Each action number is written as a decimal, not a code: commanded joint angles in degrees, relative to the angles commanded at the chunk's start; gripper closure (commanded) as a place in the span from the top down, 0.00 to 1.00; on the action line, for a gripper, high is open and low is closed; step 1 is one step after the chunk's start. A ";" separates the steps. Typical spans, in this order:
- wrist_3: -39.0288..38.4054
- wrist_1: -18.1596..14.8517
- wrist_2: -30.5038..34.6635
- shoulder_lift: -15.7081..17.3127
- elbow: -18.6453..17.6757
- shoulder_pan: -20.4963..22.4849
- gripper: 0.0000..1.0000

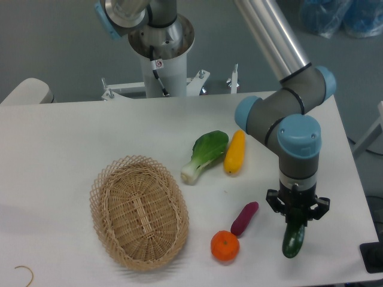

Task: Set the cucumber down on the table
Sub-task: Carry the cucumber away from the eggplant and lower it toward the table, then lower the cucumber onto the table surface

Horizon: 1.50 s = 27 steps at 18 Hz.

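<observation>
The glossy dark green cucumber (293,240) hangs nearly upright, pinched at its top by the black two-finger gripper (297,216), near the white table's (72,143) front right edge; lowering it until it rests before releasing should prevent rolling.

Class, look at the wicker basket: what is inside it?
The wicker basket shows only its own woven floor; no vegetable or fruit lies inside. Its near wall hides a thin strip of the floor, so that strip cannot be checked.

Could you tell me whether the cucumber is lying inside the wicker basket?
No, the cucumber hangs in the gripper, far right of the empty wicker basket.
</observation>
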 joint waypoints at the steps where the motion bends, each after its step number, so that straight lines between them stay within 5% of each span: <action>1: 0.17 0.00 2.20 -0.26 -0.44 0.00 0.33; 22: 0.88 0.44 3.63 1.05 -5.63 -0.53 0.39; 27: 0.88 0.44 3.63 1.05 -5.37 -0.53 0.55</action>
